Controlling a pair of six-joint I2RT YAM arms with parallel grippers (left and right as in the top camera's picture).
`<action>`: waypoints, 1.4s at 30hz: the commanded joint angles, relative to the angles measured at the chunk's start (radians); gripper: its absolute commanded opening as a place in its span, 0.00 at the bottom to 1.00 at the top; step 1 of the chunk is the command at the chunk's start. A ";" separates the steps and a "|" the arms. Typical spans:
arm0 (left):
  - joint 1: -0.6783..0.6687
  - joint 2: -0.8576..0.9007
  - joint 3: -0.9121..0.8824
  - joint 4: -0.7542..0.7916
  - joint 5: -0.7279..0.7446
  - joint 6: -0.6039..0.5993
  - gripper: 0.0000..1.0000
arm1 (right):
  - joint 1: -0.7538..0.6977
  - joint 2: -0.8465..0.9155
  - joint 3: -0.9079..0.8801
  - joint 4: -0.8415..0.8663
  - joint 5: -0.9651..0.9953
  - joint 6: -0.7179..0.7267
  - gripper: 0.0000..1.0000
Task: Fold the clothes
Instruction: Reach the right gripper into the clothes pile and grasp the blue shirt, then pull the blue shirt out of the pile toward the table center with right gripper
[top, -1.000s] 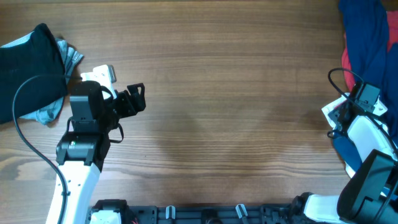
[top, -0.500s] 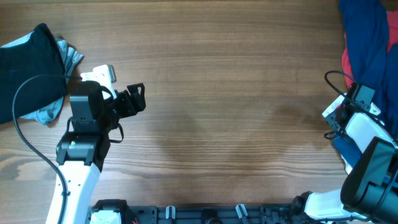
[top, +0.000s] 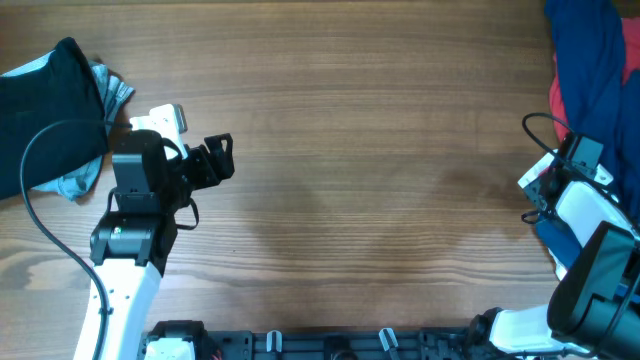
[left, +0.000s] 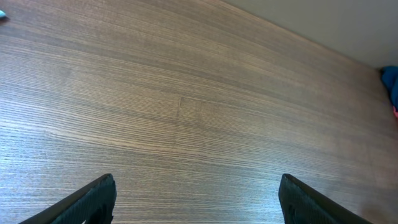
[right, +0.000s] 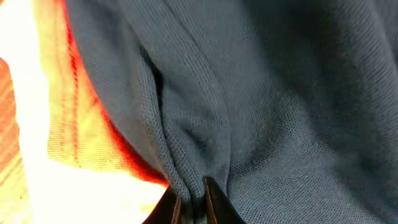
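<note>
We find the dark blue shirt (top: 590, 60) heaped at the table's (top: 360, 130) edge between two and three o'clock, lying over a red shirt (top: 556, 100). Our right gripper (right: 191, 199) is clenched on a pinched ridge of the blue fabric, presumably to drag it to the bare middle; which part of the shirt, we cannot tell this close. Our left gripper (left: 199, 202) hangs spread and empty near nine o'clock, free for a second corner, beside the black and grey garments (top: 45, 110).

white arm links (top: 112, 300), black joint housings (top: 135, 175), black left gripper (top: 221, 158), thin black cables (top: 23, 178) looping at each wrist
</note>
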 joint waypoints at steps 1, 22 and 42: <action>0.006 0.000 0.017 0.003 -0.009 -0.001 0.84 | -0.002 -0.024 0.013 0.011 -0.009 0.000 0.16; 0.006 0.000 0.017 0.003 -0.009 -0.002 0.84 | -0.002 -0.077 -0.005 0.004 -0.057 -0.025 0.29; 0.006 0.000 0.016 0.003 -0.009 -0.001 0.84 | -0.002 -0.159 0.029 -0.036 -0.055 -0.065 0.04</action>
